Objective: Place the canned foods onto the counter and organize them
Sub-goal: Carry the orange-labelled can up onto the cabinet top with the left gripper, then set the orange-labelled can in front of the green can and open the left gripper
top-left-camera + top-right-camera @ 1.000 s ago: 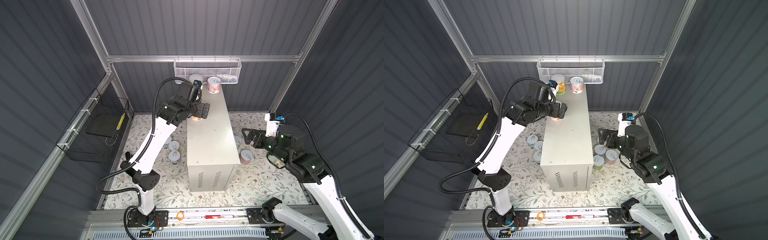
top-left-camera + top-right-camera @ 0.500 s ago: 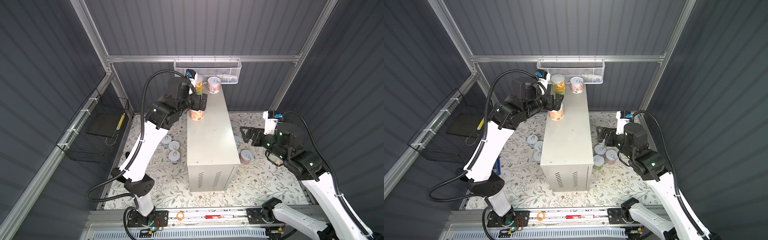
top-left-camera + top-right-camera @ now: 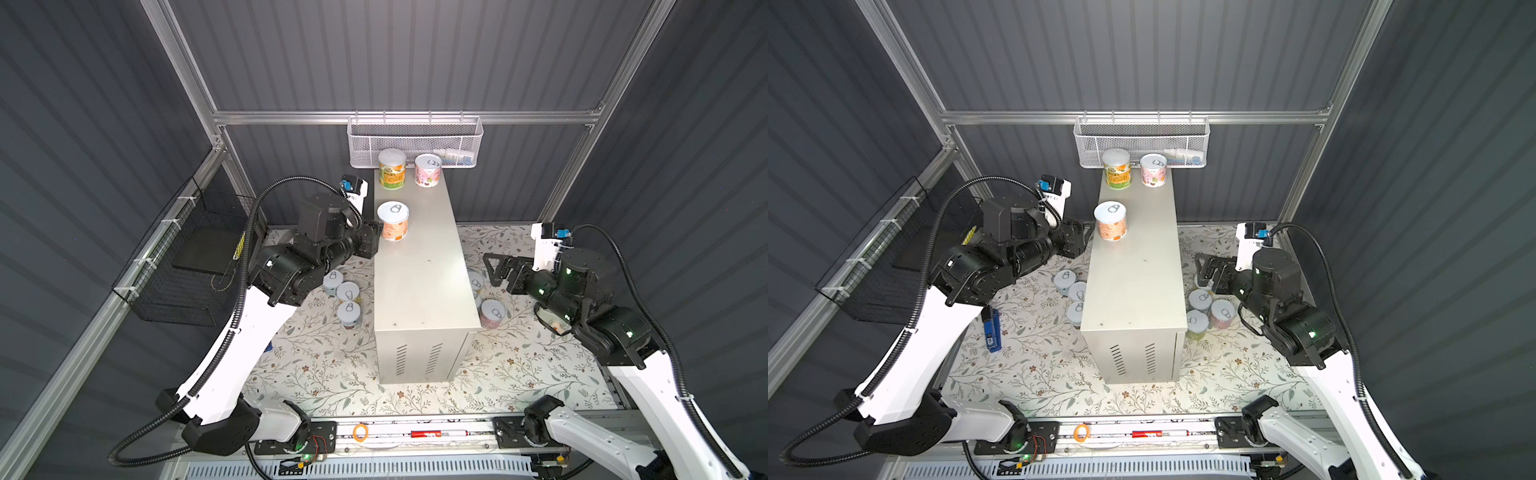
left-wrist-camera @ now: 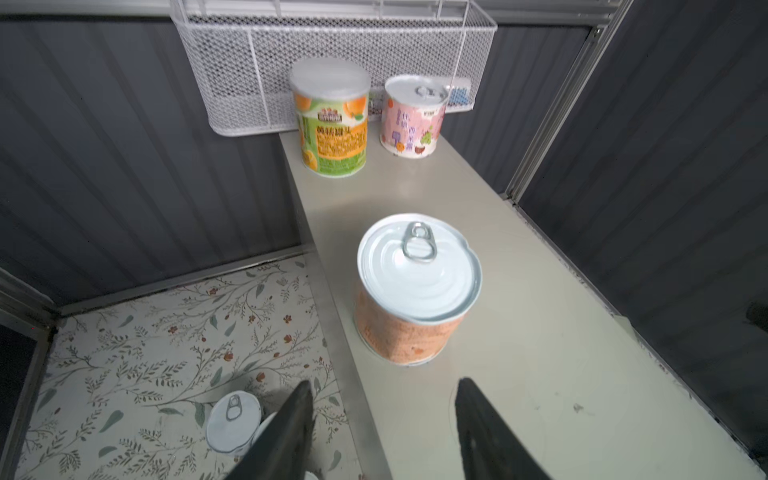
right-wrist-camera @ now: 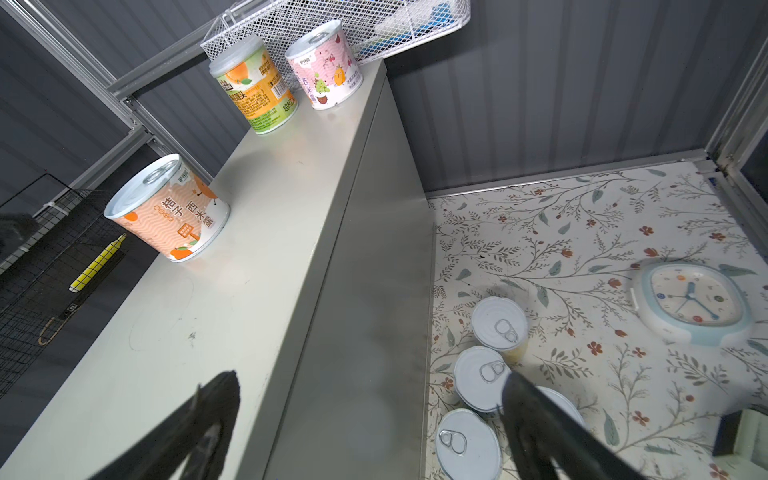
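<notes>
Seen from the front of the cell, left to right. A black wire basket (image 3: 187, 270) hangs on the left wall, and a blue stapler (image 3: 991, 328) lies on the floral mat (image 3: 332, 365) below the left arm.

The left gripper (image 4: 384, 382) is held at the counter's left edge. Its jaws are parted and grip nothing. The orange can (image 4: 415, 291) stands upright just ahead of its fingertips, clear of them.

Three floor cans (image 3: 348, 291) stand clustered on the mat against the left side of the counter (image 3: 419, 282).

On the counter top, the orange can is near the left edge. At the far end, a green-and-orange can (image 3: 392, 170) and a pink can (image 3: 428, 171) stand side by side under the white mesh basket (image 3: 415, 141).

To the right of the counter, a second cluster of cans (image 3: 1223, 313) stands on the mat, close against its side.

The right gripper (image 3: 494, 272) is beside the counter's right flank, above that cluster. Its jaws are spread wide and empty. In the right wrist view a pale blue clock (image 5: 698, 303) lies flat on the mat.
</notes>
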